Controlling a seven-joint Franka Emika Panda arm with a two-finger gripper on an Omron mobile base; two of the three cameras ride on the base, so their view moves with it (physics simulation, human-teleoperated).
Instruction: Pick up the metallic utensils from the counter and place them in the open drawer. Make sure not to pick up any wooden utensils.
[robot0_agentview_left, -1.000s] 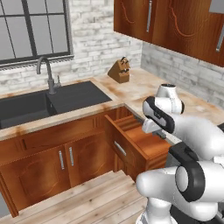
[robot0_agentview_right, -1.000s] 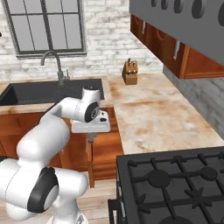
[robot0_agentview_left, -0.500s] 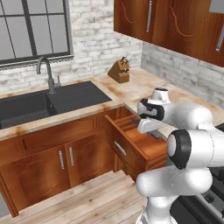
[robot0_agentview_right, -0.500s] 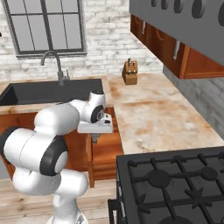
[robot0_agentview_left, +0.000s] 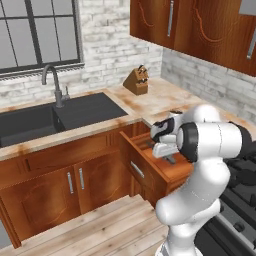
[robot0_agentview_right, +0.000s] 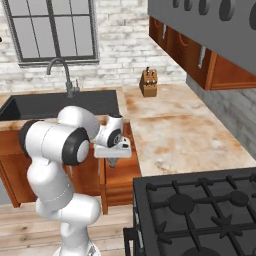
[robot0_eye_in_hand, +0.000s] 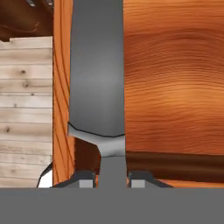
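Knife carried over the open drawer, not yet let go.

Over the last second the arm has folded in and drawn the gripper slightly down and away from the drawer's front. It now hangs over the open drawer, so the carry looks about done and only the release remains. Reading the hand view from its left: pale floor planks lie past the gripper's side, then the drawer's front panel. Next comes the knife, clamped by its narrow end between the fingertips, its dark grey blade pointing straight away from them. To the right of the blade the drawer's floor spreads beneath the tool.
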